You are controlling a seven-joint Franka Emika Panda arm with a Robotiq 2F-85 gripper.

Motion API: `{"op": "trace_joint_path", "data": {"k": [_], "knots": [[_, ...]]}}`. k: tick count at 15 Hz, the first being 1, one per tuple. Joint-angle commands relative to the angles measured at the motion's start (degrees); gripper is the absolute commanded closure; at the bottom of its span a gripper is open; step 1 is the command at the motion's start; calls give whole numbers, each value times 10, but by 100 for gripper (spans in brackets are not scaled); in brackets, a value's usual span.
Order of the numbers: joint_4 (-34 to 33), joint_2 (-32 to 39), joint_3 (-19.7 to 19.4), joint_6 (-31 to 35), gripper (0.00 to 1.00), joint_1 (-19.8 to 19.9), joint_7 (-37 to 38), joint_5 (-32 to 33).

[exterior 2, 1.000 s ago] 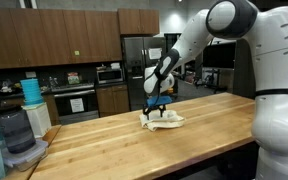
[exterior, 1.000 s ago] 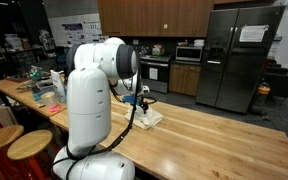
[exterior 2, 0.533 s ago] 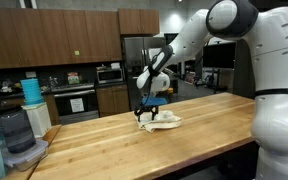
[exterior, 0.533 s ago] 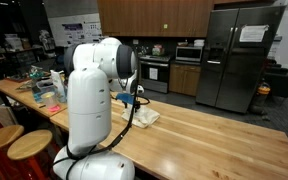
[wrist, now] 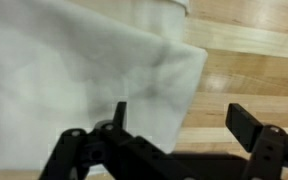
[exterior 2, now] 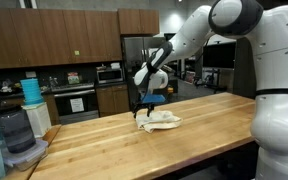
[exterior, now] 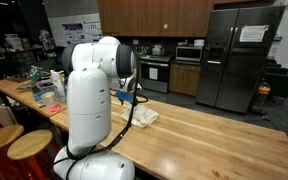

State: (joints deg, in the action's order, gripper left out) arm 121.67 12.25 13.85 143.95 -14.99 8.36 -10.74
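**Spread claw hovering over crumpled cloth**

The gripper (exterior 2: 147, 103) is hanging just above the table (exterior 2: 94, 135), its fingers (wrist: 119, 118) standing wide apart and pinching nothing. The cloth (exterior 2: 159, 119) is lying crumpled on the table, near the table's far edge in an exterior view and directly beneath the gripper. Its long axis is running along the table's length. In the wrist view one corner is pointing right, across bare table wood.

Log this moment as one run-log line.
gripper: open, empty, over cloth edge | cloth: white, rumpled, lying on wooden table | contact: none visible
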Motion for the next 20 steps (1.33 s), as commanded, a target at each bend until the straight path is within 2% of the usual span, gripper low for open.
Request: {"op": "trace_joint_path", "data": {"k": [1, 6, 8, 12, 15, 17, 20], "knots": [[51, -82, -11, 23, 0, -16, 29, 87], [73, -123, -18, 5, 0, -13, 160, 316], [73, -113, -18, 7, 0, -4, 225, 364], [67, -78, -27, 1, 0, 3, 331, 394], [58, -49, -38, -12, 0, -2, 377, 411], [52, -26, -39, -10, 0, 1, 356, 365], [36, 12, -31, -2, 0, 7, 289, 250]]}}
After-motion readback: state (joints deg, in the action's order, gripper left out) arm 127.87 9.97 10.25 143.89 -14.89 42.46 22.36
